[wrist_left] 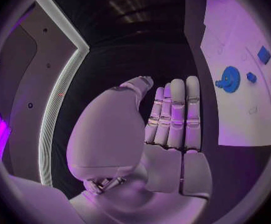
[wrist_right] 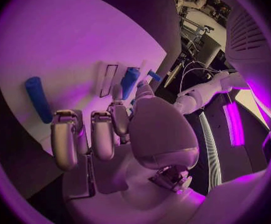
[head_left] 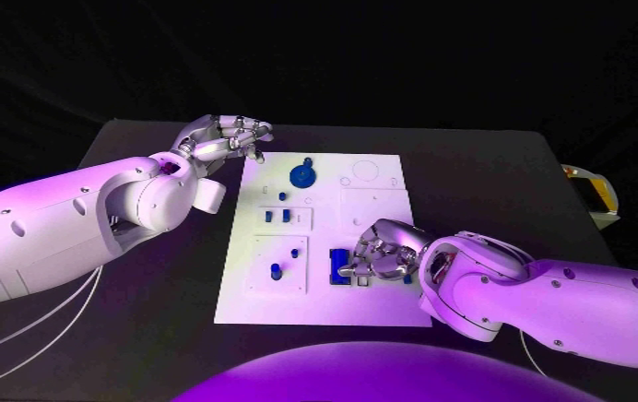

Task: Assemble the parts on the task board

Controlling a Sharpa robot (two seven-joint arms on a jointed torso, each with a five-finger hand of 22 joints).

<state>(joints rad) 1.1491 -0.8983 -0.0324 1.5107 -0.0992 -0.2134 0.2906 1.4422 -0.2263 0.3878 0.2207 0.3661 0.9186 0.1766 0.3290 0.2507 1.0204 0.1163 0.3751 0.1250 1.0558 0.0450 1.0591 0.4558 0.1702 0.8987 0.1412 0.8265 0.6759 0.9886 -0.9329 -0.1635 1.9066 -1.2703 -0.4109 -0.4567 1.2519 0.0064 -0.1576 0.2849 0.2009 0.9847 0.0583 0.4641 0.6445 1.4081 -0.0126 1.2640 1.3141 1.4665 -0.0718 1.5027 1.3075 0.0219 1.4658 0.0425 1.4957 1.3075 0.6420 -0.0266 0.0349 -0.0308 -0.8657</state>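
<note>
The task board [head_left: 379,310] is laid lengthwise on the black table [head_left: 147,328], its long axis running away from the robot. On its near part a blue rectangular part [head_left: 339,262] is seen, long axis running near-to-far, just left of the fingertips of the right hand [head_left: 382,250] — the fingers are curled down, but whether it is actually gripped cannot be told. In the right wrist view a blue part [wrist_right: 130,81] is seen lying just past the fingertips [wrist_right: 64,139], beside a dark-outlined rectangular slot [wrist_right: 108,79], and a longer blue bar [wrist_right: 38,99] lies flat on the board off to the side, apart from the hand. A round blue disc part [head_left: 303,177] sits toward the far end of the board, with small blue pieces [head_left: 276,217] between it and the near end. The left hand [head_left: 226,139] is held above the table just off the board's far-left corner — empty, fingers straight and side by side in the left wrist view.
</note>
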